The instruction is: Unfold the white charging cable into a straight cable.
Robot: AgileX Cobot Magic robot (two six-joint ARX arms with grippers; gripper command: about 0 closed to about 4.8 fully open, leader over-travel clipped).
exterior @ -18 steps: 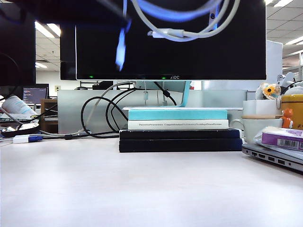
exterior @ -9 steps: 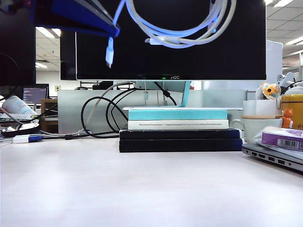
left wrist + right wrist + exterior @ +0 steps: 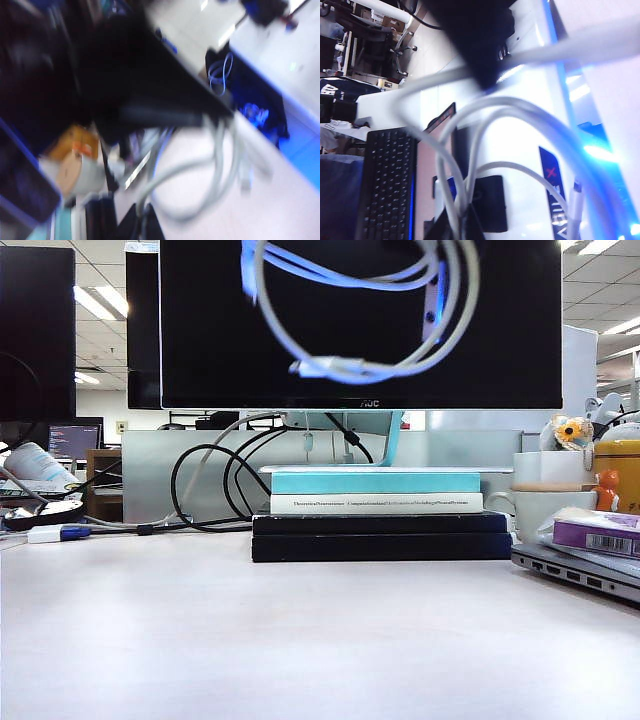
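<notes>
The white charging cable hangs in coiled loops high in the exterior view, in front of the dark monitor, with one plug at the bottom of the loop. Neither gripper shows in that view; both are above its top edge. In the blurred left wrist view my left gripper is shut on a strand of the cable, which loops away over the pale table. In the right wrist view my right gripper is shut on crossing strands of the cable.
A monitor stands on a stack of books at the back of the table. Black cables trail at its left, near a white block with a blue tip. A laptop and a mug sit at right.
The dark arm at the upper left has gone up out of the exterior view, and the dangling plug end beside it has risen near the top edge. The cable loops have widened and the lower plug hangs lower.
</notes>
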